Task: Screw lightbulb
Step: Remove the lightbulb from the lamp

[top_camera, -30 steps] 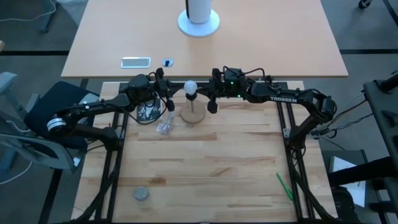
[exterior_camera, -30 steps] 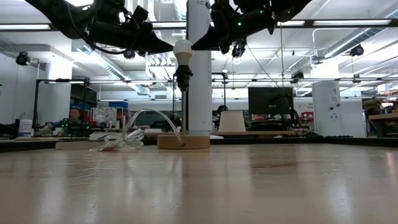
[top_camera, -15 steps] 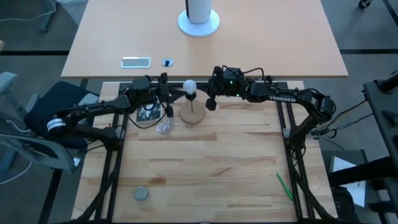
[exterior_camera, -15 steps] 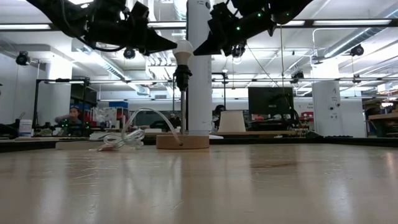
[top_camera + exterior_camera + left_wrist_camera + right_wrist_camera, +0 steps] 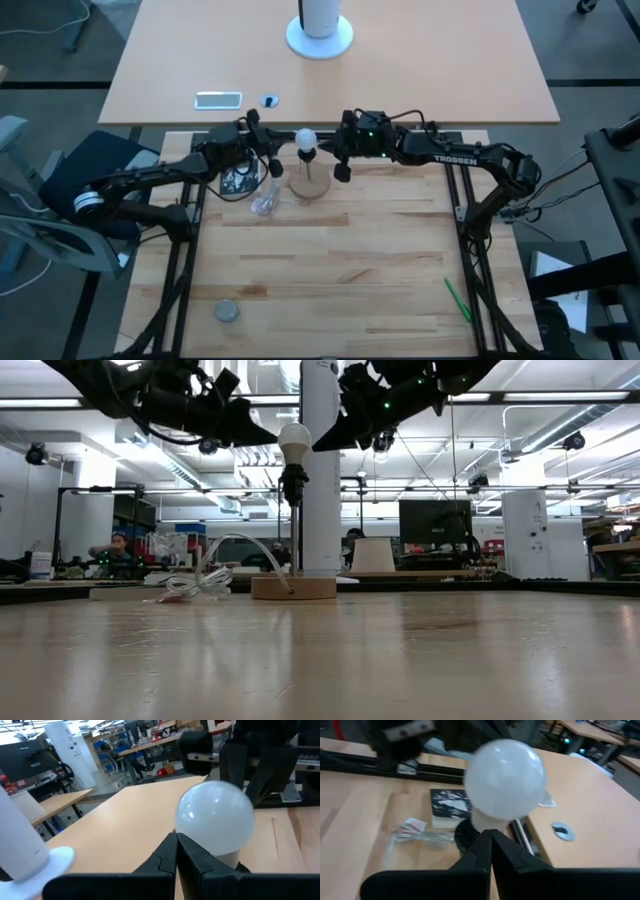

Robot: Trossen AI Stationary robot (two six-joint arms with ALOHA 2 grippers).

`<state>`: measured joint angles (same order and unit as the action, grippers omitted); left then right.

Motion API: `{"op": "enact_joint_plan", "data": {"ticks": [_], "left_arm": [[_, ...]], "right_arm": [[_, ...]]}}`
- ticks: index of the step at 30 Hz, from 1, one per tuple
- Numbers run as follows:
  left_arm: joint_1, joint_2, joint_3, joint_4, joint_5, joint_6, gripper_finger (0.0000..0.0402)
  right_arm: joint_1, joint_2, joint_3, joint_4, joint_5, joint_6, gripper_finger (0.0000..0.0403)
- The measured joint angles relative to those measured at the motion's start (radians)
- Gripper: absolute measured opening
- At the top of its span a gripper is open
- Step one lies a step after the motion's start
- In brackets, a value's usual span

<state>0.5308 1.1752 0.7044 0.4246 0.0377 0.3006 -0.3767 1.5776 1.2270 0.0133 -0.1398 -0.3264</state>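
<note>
The lightbulb on its stand looks light, smooth, fragile; grip the round globe gently. Left gripper and right gripper flank it, both clenched, empty

The small white frosted lightbulb sits on top of a thin dark post, which stands on a round wooden base. The left gripper is just left of the bulb, the right gripper just right. A coiled clear cord lies left of the base.
</note>
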Motion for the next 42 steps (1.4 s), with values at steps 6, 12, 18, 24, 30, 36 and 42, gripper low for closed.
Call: {"op": "enact_joint_plan", "data": {"ticks": [6, 12, 18, 24, 30, 36, 42], "left_arm": [[0.0, 0.014, 0.0, 0.001, -0.004, -0.002, 0.0], [0.0, 0.014, 0.0, 0.002, -0.003, -0.003, 0.0], [0.0, 0.019, 0.0, 0.002, -0.003, -0.004, 0.0], [0.0, 0.031, 0.0, 0.002, -0.002, -0.012, 0.0], [0.0, 0.046, 0.0, 0.003, 0.001, -0.025, 0.0], [0.0, 0.054, 0.0, 0.006, 0.001, -0.025, 0.0], [0.0, 0.058, 0.0, 0.012, 0.001, -0.024, 0.0]], "right_arm": [[-0.002, 0.0, 0.0, 0.006, -0.053, -0.015, 0.0], [0.0, 0.0, 0.0, 0.029, -0.075, -0.016, 0.0], [-0.001, -0.001, 0.0, 0.029, -0.074, -0.015, 0.0], [0.0, -0.001, 0.0, 0.03, -0.071, -0.015, 0.0], [-0.001, -0.001, 0.0, 0.03, -0.071, -0.015, 0.0], [-0.001, 0.005, 0.0, 0.039, -0.07, -0.014, 0.0], [-0.001, 0.006, 0.0, 0.044, -0.069, -0.015, 0.0]]}}
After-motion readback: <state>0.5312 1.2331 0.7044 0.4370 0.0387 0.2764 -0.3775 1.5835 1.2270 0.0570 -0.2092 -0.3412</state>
